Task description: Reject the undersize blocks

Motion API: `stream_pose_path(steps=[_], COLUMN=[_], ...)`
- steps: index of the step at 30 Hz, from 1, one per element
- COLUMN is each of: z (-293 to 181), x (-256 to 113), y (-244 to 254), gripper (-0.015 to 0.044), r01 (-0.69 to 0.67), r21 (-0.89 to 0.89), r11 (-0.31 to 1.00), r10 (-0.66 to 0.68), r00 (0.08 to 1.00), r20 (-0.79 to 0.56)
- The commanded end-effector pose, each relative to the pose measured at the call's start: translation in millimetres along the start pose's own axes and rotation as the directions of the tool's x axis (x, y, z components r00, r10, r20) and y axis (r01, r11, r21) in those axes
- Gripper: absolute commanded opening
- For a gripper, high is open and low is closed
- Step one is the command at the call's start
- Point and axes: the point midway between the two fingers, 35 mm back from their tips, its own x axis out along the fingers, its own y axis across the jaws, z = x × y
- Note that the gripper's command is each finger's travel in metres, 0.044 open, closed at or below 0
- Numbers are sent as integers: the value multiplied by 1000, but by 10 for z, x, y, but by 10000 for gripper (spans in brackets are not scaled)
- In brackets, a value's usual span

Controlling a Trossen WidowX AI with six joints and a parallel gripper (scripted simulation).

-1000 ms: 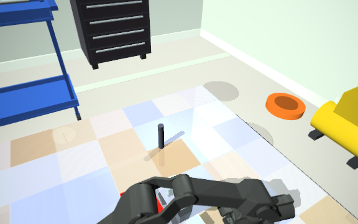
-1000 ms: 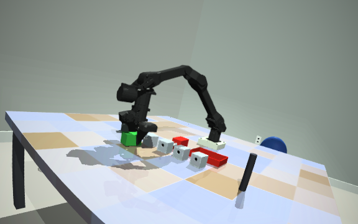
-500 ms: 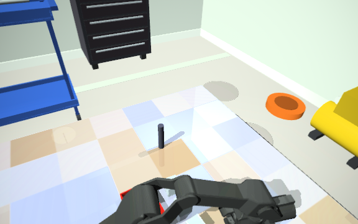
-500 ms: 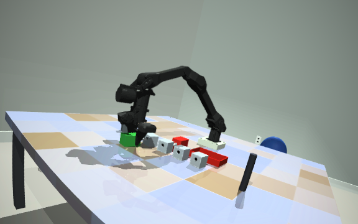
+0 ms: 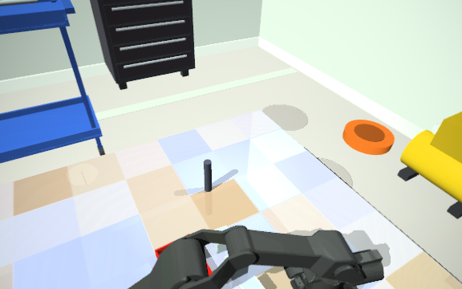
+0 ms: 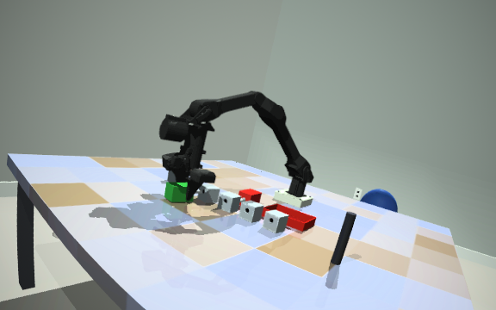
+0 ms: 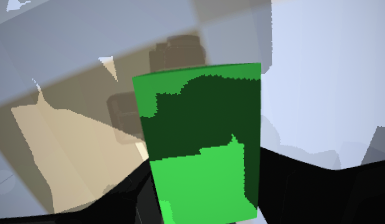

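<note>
Four pale steel blocks (image 6: 275, 221) in a slanting row on the desk (image 5: 42, 241) (image 6: 76, 194) (image 7: 318, 60), with round dark holes on the faces turned toward the exterior camera. Beyond the far end of the row, the green GO gauge (image 6: 176, 192) (image 7: 203, 182) between the jaws — parted about halfway and clamped on its blocky green body, with a black finger on either side in the wrist view. Just beside the farthest block, low over the desk; contact with the desk impossible to tell, and its pin out of sight. Above, the black arm (image 5: 285, 249) (image 6: 237, 101) in a high arch, back down to a pale base (image 6: 280, 197). Behind the near blocks, the red reject tray (image 5: 163, 249) (image 6: 302, 222), its inside only partly visible. Near the base, a small red block (image 6: 250, 195), apart from the tray. Well apart from the jaws, a dark rod (image 5: 208, 175) (image 6: 344, 238) — upright in the top view. On the floor past the desk, an orange ring (image 5: 349, 139) near a yellow machine (image 5: 443, 168).
</note>
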Motion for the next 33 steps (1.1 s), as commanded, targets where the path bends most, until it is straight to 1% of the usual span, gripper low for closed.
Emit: stream_pose_path(steps=[1, 33], z=[27, 129], x=[-31, -41], y=[5, 6], gripper=[0, 0], r01=[-2, -2], r21=[0, 0], r11=[1000, 1000], r10=[2, 2], r00=[1000, 1000], r20=[9, 11])
